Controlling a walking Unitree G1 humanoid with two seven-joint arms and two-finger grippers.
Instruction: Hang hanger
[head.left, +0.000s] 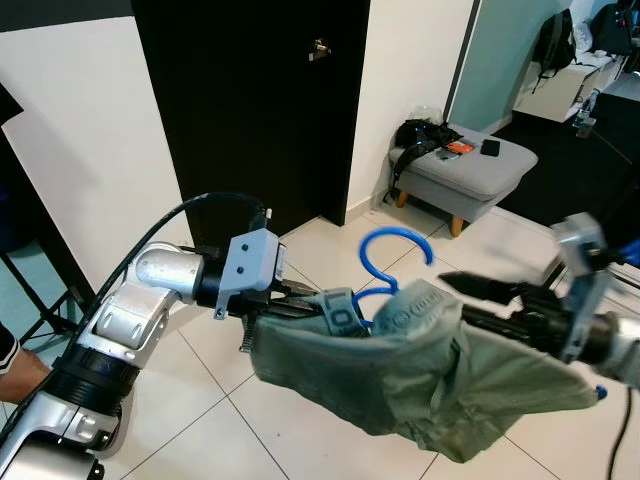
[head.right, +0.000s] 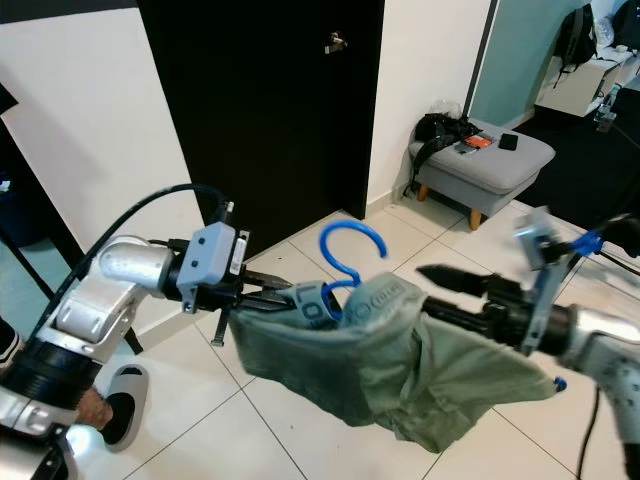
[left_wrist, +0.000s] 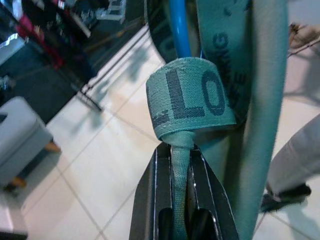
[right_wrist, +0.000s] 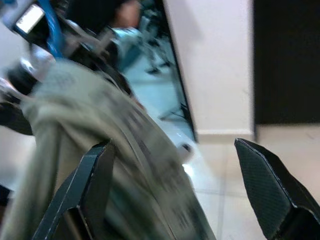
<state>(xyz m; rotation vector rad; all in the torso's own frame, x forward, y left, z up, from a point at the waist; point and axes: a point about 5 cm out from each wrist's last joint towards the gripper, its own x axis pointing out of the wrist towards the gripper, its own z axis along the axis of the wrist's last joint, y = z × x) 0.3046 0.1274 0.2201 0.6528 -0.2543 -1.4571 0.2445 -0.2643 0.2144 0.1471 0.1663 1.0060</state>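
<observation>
Above a white tiled floor (head.left: 300, 430), in front of a tall black door (head.left: 260, 100), a blue hanger (head.left: 385, 262) carrying a grey-green garment (head.left: 430, 370), held up in mid-air between two silver arms. Hook of the hanger curving upward, clear of the cloth, midway between the two grippers. On the left, the left gripper (head.left: 300, 300) reaching in sideways, its black fingers (left_wrist: 165, 200) pinched together on a narrow fold of the garment's teal lettered waistband (left_wrist: 192, 97); in the left wrist view, that fold trapped tight between the two fingers, the band rolling into a loop just past the tips, the blue hanger rod running just beyond it. On the right, the right gripper (head.left: 475, 300) pointing toward the left one, fingers spread well apart: upper finger (head.left: 480, 287) bare and above the cloth, lower finger pushed into the garment opening. In the right wrist view, one finger (right_wrist: 92, 185) lying against the blurred grey-green cloth, the other standing free over the floor, nothing clamped between them. Garment sagging in a loose pouch below both grippers, well off the floor. Farther back, a grey padded stool (head.left: 465, 165) on wooden legs beside a white wall (head.left: 410, 60), small dark items lying on top.
</observation>
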